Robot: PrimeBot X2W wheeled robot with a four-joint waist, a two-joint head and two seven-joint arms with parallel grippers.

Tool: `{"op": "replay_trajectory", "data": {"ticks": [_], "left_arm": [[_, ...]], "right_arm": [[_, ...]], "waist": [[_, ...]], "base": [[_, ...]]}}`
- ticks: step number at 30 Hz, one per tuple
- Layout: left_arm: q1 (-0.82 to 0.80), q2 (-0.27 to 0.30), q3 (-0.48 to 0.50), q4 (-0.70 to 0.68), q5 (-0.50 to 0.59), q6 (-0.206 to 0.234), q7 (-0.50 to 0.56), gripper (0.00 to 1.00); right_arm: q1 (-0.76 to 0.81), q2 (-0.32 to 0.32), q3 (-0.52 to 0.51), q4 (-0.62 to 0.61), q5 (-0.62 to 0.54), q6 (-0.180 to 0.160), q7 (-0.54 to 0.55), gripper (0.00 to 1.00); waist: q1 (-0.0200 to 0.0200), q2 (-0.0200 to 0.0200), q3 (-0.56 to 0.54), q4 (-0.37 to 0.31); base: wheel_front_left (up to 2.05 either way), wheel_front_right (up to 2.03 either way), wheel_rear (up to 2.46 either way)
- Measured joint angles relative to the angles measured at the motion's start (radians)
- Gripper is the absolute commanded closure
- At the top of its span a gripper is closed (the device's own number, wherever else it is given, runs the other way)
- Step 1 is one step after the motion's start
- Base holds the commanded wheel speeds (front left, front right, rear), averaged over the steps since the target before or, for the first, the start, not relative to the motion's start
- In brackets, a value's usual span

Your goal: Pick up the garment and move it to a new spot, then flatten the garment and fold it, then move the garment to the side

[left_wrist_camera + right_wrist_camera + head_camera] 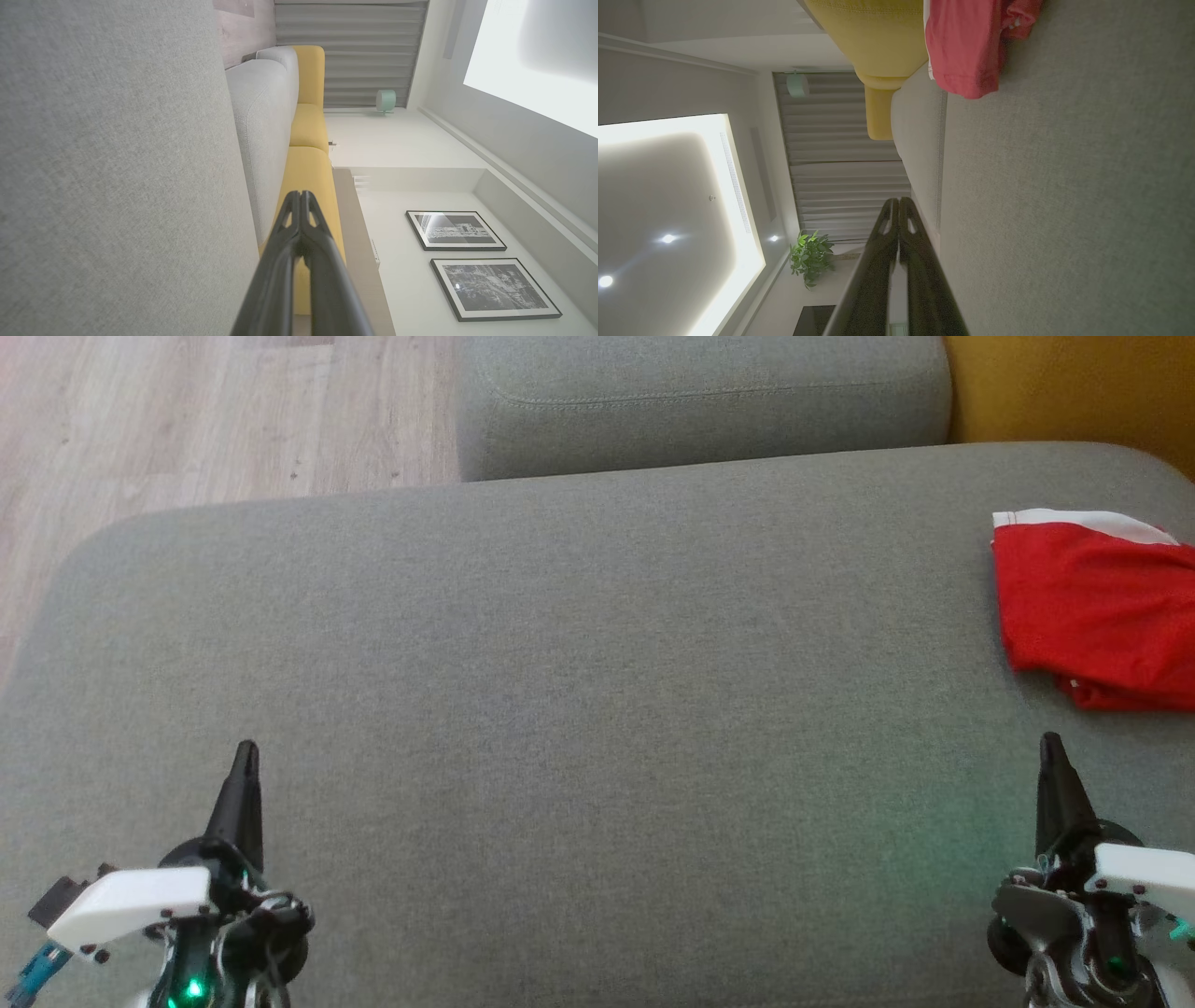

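Sofa (597,644); left claw (246,749), right claw (1051,741) closed.

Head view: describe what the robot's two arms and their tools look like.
The left tool and right tool each have long black fingers tapering to a point. Behind each sits a white angular cover with dark screws. A green light glows on the left wrist, near a blue connector; the right wrist shows grey metal.

No readable text, label or number anywhere.
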Motion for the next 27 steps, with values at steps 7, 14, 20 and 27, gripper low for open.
{"op": "replay_trajectory", "data": {"ticks": [7, 14, 20, 27], "left_arm": [[0.0, 0.0, 0.0, 0.0, 0.0, 0.0, 0.0, 1.0], [0.0, 0.0, 0.0, 0.0, 0.0, 0.0, 0.0, 1.0], [0.0, 0.0, 0.0, 0.0, 0.0, 0.0, 0.0, 1.0], [0.0, 0.0, 0.0, 0.0, 0.0, 0.0, 0.0, 1.0]], "right_arm": [[0.0, 0.0, 0.0, 0.0, 0.0, 0.0, 0.0, 1.0], [0.0, 0.0, 0.0, 0.0, 0.0, 0.0, 0.0, 1.0], [0.0, 0.0, 0.0, 0.0, 0.0, 0.0, 0.0, 1.0], [0.0, 0.0, 0.0, 0.0, 0.0, 0.0, 0.0, 1.0]], "waist": [[0.0, 0.0, 0.0, 0.0], [0.0, 0.0, 0.0, 0.0], [0.0, 0.0, 0.0, 0.0], [0.0, 0.0, 0.0, 0.0]], "base": [[0.0, 0.0, 0.0], [0.0, 0.0, 0.0], [0.0, 0.0, 0.0], [0.0, 0.0, 0.0]]}}
